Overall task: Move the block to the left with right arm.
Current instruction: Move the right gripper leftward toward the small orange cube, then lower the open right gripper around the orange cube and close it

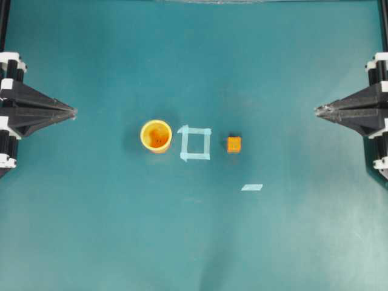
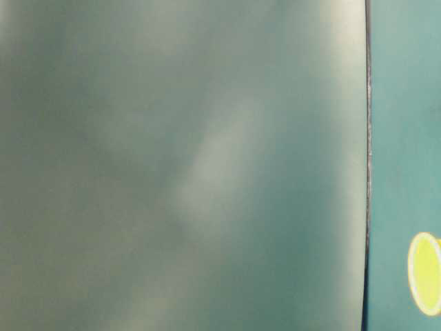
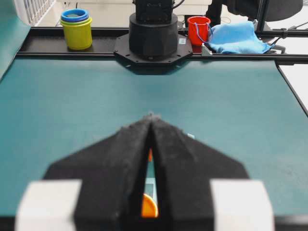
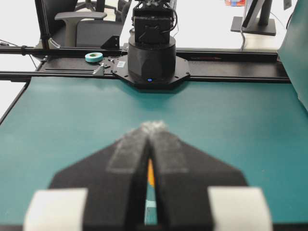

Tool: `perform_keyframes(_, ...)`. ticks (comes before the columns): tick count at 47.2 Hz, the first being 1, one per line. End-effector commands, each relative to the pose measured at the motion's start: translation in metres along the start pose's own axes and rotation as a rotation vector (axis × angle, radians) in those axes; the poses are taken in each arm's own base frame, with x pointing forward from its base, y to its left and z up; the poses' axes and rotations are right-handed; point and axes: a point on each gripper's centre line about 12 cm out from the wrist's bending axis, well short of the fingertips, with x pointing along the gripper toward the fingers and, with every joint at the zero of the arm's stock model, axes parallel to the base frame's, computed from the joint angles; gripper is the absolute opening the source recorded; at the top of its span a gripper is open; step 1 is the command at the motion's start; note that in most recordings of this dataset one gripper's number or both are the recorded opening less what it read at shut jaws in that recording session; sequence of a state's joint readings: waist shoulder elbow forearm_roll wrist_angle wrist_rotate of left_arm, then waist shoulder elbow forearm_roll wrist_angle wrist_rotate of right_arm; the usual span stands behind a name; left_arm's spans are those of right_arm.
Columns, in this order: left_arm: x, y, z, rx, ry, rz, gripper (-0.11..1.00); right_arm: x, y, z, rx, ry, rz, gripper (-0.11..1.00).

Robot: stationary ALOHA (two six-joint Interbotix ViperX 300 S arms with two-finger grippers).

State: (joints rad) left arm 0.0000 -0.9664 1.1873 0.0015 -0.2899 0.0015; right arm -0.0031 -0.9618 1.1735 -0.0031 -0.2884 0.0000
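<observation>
Nothing moved yet: small orange cube block (image 1: 234, 144) sits untouched right of the tape square (image 1: 195, 143).
Right arm's black lattice gripper (image 1: 319, 110) waits well apart, pinched closed, holding nothing.

Robotics lab: teal bench (image 1: 91, 230), office chair (image 4: 79, 24), monitor stand (image 4: 255, 21).

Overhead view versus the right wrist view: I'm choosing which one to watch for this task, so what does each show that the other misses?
Only the overhead view shows the whole layout: the block to the right of the tape square, the cup on the square's left, a loose tape strip, and the left gripper.

Only the right wrist view shows the opposite arm's base, a tape roll and an office chair.

Both show the teal table and the shut right gripper.
</observation>
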Motion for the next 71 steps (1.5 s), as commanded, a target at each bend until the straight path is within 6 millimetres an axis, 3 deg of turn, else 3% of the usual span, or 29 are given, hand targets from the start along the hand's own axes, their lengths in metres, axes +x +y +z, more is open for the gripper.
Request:
perform_keyframes(1, -0.002, 0.001, 0.013, 0.014, -0.023, 0.006, 0.0, 0.003, 0.0, 0.004, 0.011, -0.006, 0.001, 0.0)
perform_keyframes(4, -0.007, 0.003, 0.015, 0.014, -0.012, 0.017, 0.04, 0.005, 0.0, 0.0, 0.018, 0.028, 0.0, 0.0)
perform_keyframes(23, -0.054, 0.007, 0.021, 0.002, -0.014, 0.047, 0.01, 0.034, -0.001, -0.028, 0.04, 0.23, -0.01, 0.0)
perform_keyframes(42, -0.062, 0.006, 0.012, -0.003, 0.054, 0.047, 0.01, 0.076, -0.003, -0.055, 0.042, 0.369, -0.019, 0.01)
perform_keyframes(45, -0.063, 0.006, 0.01, -0.001, 0.066, 0.048, 0.01, 0.084, -0.003, -0.061, 0.042, 0.396, -0.019, 0.07)
perform_keyframes(51, -0.066, 0.006, 0.007, 0.0, 0.081, 0.046, 0.01, 0.099, -0.004, -0.071, 0.043, 0.441, -0.023, 0.37)
perform_keyframes(56, -0.07, 0.006, 0.005, 0.0, 0.077, 0.048, 0.01, 0.115, -0.005, -0.082, 0.043, 0.498, -0.027, 0.51)
perform_keyframes(71, -0.081, 0.006, 0.001, -0.001, 0.092, 0.049, 0.01, 0.141, -0.007, -0.128, 0.046, 0.742, -0.035, 0.59)
